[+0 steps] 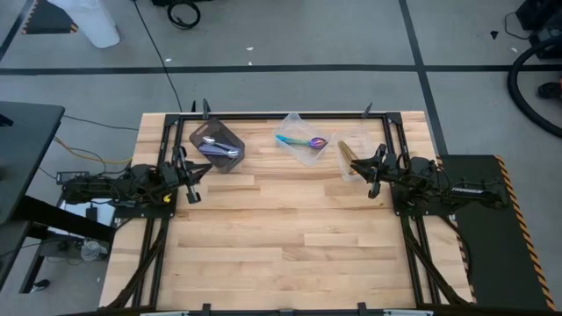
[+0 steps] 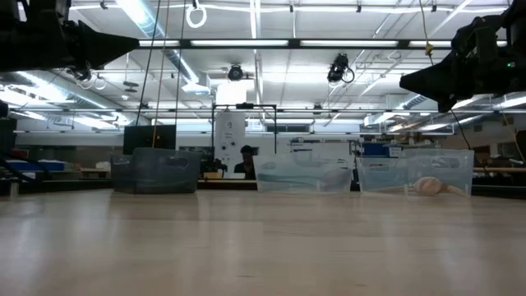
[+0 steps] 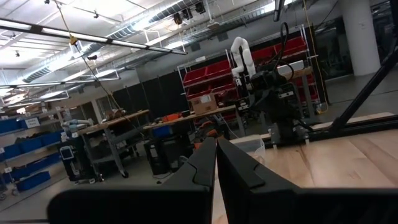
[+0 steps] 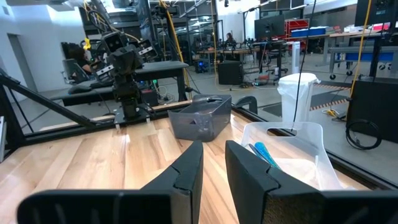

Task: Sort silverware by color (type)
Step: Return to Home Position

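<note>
Nearest, the counter [image 1: 281, 246] is showing no loose spoons, with the left gripper [image 3: 216, 142] hanging at 9 o'clock, fingers pressed together on nothing. The right gripper [image 4: 214, 144] is hanging at 3 o'clock, fingers slightly parted and empty. Farther back the silverware is sitting sorted: silver spoons [image 1: 221, 147] in the dark tub [image 1: 204, 130] at 11 o'clock, iridescent spoons [image 1: 303, 140] in the middle clear bin [image 1: 309, 159] at 12, gold spoons [image 1: 349, 156] in the right clear bin [image 2: 386, 168] at 1, just beside the right gripper. Homing is looking nearly done, so the right arm should be pulling back level, not clipping that bin.
</note>
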